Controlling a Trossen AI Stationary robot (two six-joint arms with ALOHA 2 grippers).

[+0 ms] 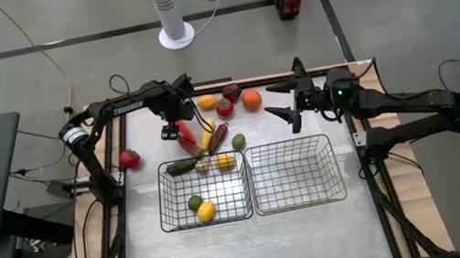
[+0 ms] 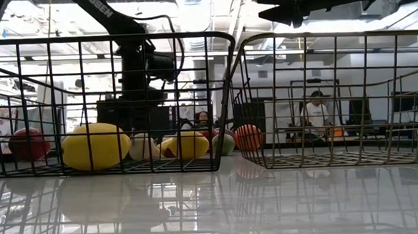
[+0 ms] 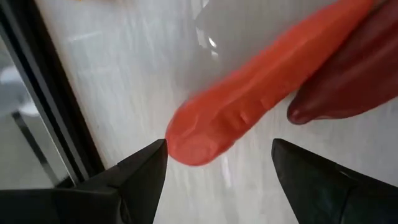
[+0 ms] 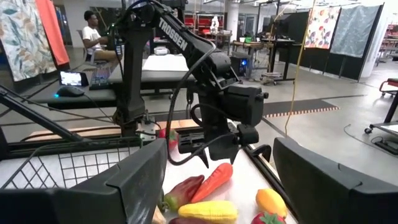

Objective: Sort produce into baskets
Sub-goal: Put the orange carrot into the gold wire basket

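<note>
Two wire baskets stand side by side at mid-table: the left basket [image 1: 204,190] holds four round pieces; the right basket [image 1: 296,173] holds none. Behind the left basket lies a cluster of produce [image 1: 211,123]. One round piece [image 1: 129,159] lies apart, left of the cluster. A long vegetable [image 1: 180,166] lies against the left basket's far rim.

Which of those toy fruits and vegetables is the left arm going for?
The long orange-red carrot, lying apart from the baskets beside a dark red pepper. The left gripper hangs over its end with fingers open on either side; the other produce lies farther off.
</note>
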